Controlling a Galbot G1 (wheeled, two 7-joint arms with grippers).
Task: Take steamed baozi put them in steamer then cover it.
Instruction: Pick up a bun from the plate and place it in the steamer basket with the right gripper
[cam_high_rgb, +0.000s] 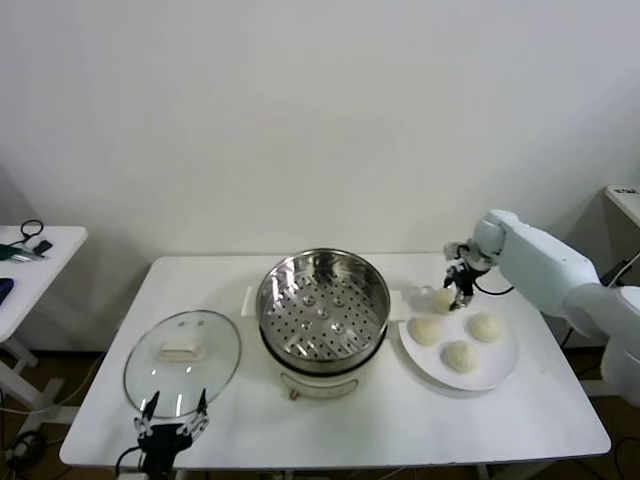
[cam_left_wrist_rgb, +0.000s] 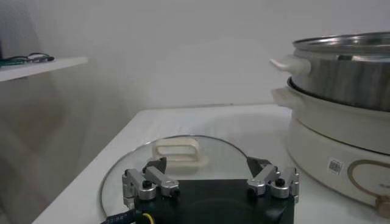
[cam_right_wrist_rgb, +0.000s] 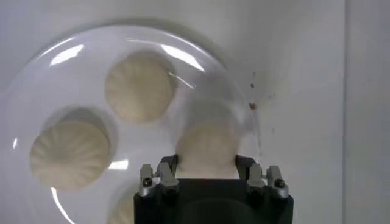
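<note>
Baozi sits between my right gripper's closed-in fingers, at the plate's rim nearest the wall. Soft, light dough (dents easily), so I grip its sides gently. Left gripper idles wide by the cover.

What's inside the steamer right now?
Only the perforated tray shows inside the steamer; no baozi there. Three steamed baozi sit on the white plate, a fourth in the right gripper. Below the tray is hidden.

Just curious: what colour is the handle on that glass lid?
Cream-white; the handle on the lid shows best in the left wrist view.
</note>
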